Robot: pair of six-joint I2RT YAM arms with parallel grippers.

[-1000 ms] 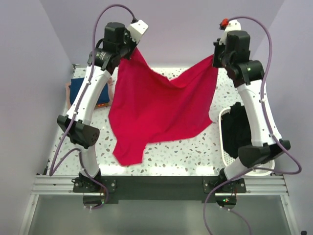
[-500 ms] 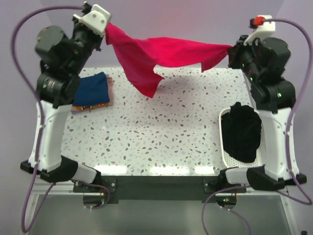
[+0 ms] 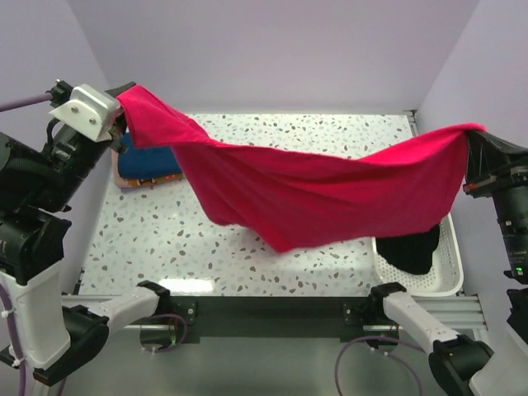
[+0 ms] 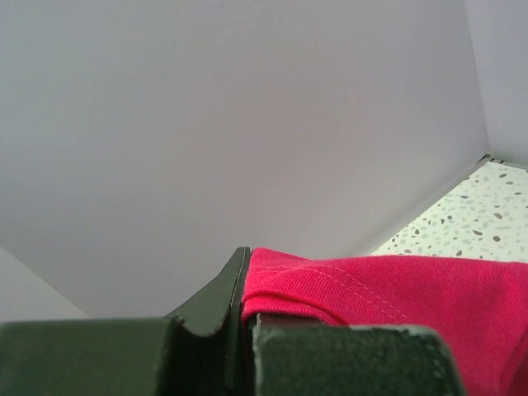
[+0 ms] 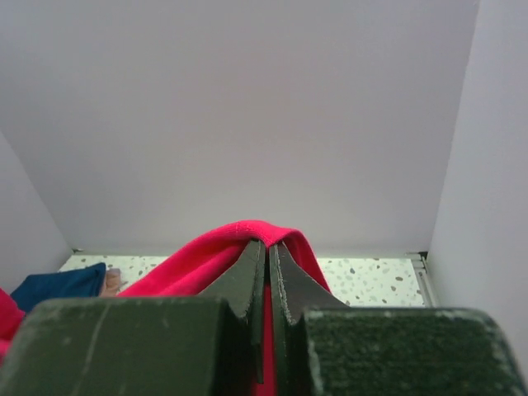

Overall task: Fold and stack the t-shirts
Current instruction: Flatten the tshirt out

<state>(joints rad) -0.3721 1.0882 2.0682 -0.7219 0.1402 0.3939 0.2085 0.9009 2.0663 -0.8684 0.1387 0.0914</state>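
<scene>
Left gripper (image 3: 123,112), right gripper (image 5: 266,268) pinch red tee (image 3: 313,186); basket (image 3: 450,266) holds black tees (image 3: 412,252)

The shirt (image 3: 313,194) is hanging over the table (image 3: 165,239). The left gripper (image 3: 118,124) is holding one end above the table's far left corner, the right gripper (image 3: 472,144) the other end above its right edge. Folded shirts (image 3: 153,165) are lying on the table's far left corner. A basket (image 3: 452,280) is sitting on its near right corner, with more shirts (image 3: 412,252) lying inside.
</scene>
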